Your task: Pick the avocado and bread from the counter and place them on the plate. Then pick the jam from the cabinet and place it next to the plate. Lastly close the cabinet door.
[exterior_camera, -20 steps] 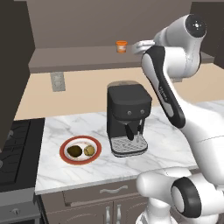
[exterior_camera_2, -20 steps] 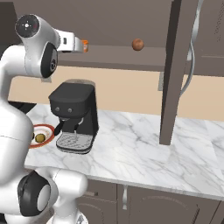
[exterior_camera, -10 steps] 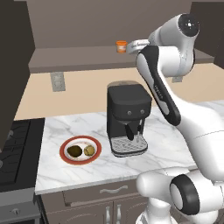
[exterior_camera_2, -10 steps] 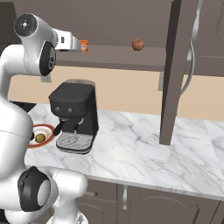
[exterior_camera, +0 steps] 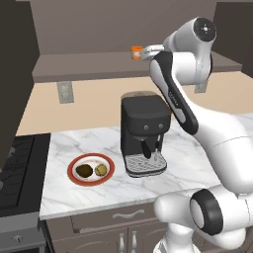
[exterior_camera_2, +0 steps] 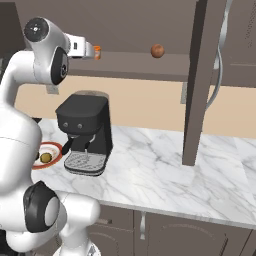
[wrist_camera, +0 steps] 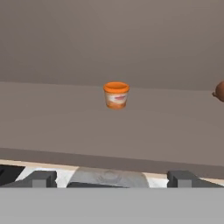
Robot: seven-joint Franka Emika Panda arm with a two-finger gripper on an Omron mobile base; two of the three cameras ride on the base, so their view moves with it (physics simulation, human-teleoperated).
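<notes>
The hand (exterior_camera: 146, 50) has moved closer to the jam (exterior_camera: 136, 52) on the cabinet shelf (exterior_camera: 84, 66), fingers spread and empty, so with avocado (exterior_camera: 85, 170) and bread (exterior_camera: 101, 170) plated, grasping comes next.

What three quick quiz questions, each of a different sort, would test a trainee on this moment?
1. True or false: the avocado and the bread lie on the plate.
2. Multiple choice: the jam stands A) on the counter, B) on the cabinet shelf, C) between closed fingers.
3. Fill in: the gripper is ____ and lined up with the jar, not yet touching it.

Key: 1 true. 2 B. 3 open.
</notes>
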